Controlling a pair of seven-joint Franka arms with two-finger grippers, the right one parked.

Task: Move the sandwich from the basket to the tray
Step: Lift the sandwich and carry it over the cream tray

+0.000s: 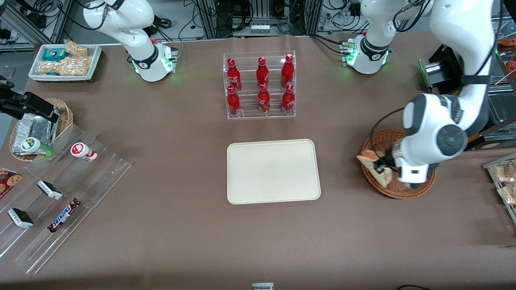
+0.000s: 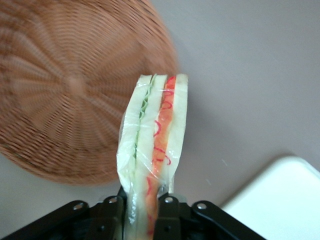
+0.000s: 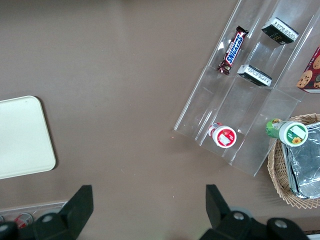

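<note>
Sandwich clenched in pincer, lifted above basket edge, clear of the wicker for carrying toward tray nearby on tabletop.

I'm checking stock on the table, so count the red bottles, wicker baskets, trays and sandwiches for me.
Red cola bottles in the clear rack: 6
Wicker baskets, one under the claw, one holding foil packs: 2
Cream tray: 1
Sandwich, gripped in the left claw above the basket's edge: 1
Total: 10
</note>
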